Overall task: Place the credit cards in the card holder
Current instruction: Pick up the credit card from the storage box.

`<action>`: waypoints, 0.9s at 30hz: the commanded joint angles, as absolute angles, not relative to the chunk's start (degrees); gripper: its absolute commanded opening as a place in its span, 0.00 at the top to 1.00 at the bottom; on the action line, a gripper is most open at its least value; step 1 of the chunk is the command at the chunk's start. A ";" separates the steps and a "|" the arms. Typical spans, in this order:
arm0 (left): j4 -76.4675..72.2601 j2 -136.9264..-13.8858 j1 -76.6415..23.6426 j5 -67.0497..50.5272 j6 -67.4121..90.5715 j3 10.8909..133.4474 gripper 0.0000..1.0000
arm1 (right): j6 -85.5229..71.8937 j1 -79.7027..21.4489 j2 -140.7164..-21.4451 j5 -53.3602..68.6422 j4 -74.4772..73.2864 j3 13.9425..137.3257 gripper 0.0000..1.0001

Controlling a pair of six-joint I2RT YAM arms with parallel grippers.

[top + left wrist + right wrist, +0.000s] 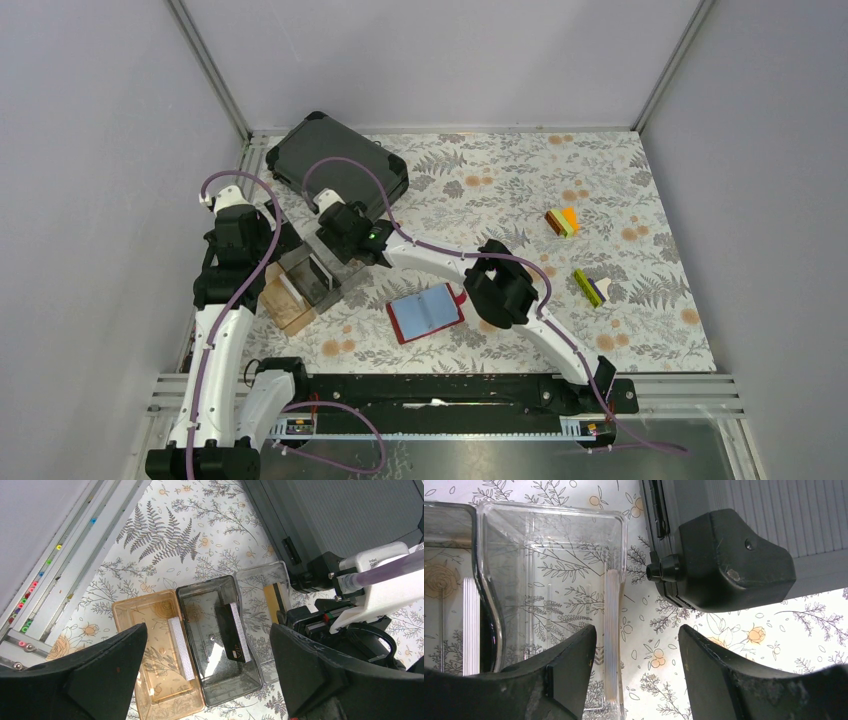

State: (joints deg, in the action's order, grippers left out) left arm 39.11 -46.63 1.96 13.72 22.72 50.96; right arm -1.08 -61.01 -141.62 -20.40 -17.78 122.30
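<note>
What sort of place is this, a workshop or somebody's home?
Probably a robot test booth, not a home: grey panels in a metal frame enclose one floral-covered table, with a left arm and right arm bolted to a rail at its edge.

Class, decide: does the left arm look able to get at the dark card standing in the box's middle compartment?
Probably yes. The left gripper hangs open above and to the left of the dark card, whose grey compartment is uncovered; the right gripper at the neighbouring clear compartment might crowd it.
</note>
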 commanded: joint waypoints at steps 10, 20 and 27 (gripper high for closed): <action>36.74 -47.15 2.19 12.40 22.02 50.45 0.01 | 2.40 -62.16 -140.25 -21.85 -18.57 126.11 0.31; 36.99 -47.30 2.13 13.27 22.06 50.58 0.01 | 2.02 -62.16 -142.86 -23.91 -21.01 128.61 0.31; 38.28 -46.92 2.64 17.71 22.66 51.30 0.01 | 1.52 -62.14 -143.15 -23.40 -21.01 127.81 0.31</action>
State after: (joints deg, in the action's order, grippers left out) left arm 39.35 -47.40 2.02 14.46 22.72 50.22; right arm 1.48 -61.56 -142.61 -22.00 -20.60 126.19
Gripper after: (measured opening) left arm 0.986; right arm 0.689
